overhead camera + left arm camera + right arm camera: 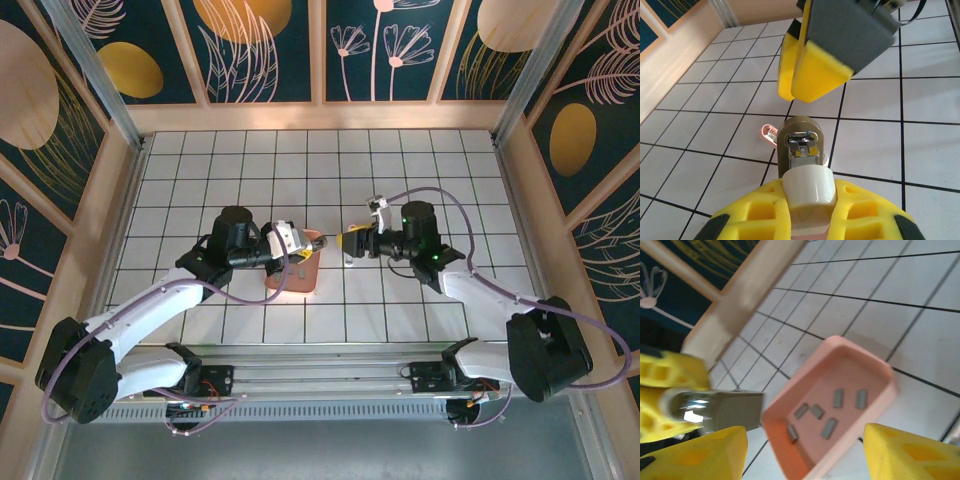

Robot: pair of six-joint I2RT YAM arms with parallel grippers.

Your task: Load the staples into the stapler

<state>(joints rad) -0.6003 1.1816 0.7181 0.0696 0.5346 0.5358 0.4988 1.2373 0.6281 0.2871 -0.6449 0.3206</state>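
Right gripper [805, 452]: fingers spread wide, nothing between them, hovering to the right of the pink tray [875, 365]. I judge it the nearer free tool. The staples [838, 398], six short grey strips, lie loose on the tray floor, ahead of and below those fingers. Their long axes point in mixed directions. Left gripper [807, 212] is clamped on the stapler [799, 145] over the tray, its nose toward the right gripper.
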